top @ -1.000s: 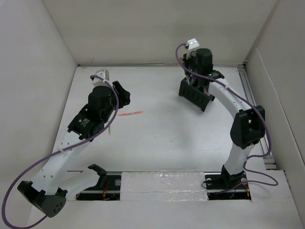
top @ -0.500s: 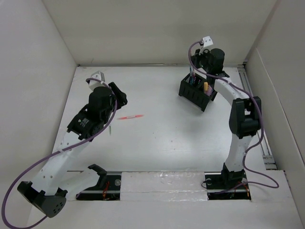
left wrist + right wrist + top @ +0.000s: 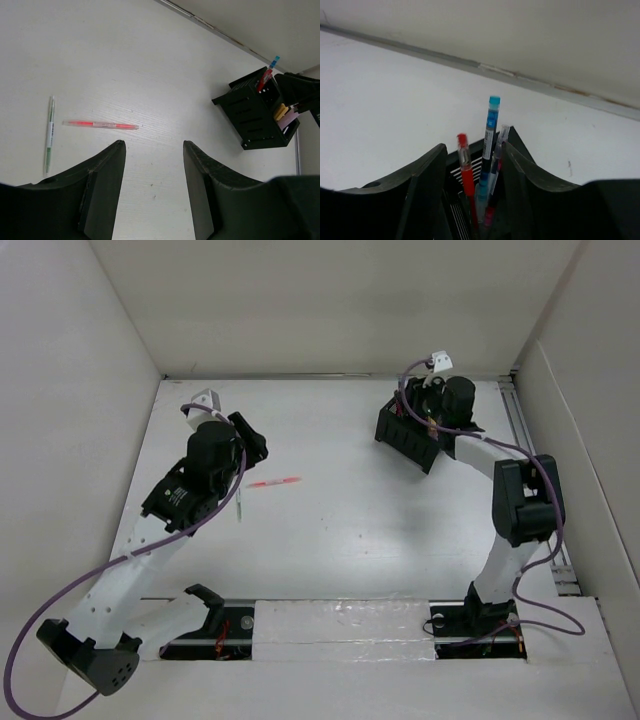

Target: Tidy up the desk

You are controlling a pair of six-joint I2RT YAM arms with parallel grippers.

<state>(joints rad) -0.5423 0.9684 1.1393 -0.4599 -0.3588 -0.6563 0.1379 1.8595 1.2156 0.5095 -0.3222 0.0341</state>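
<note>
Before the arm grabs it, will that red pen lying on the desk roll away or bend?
The red pen looks slim, straight and round, so a sideways nudge would probably roll it across the smooth desk. It likely stays stiff and feels light. Its thin clear barrel lies flat, so a grip may slip off.

Overhead sees the whole desk (image 3: 350, 530); left wrist views the pen holder (image 3: 252, 120) from afar, right wrist from close above.

The pen holder (image 3: 476, 153) sits largely hidden behind the right jaws.
</note>
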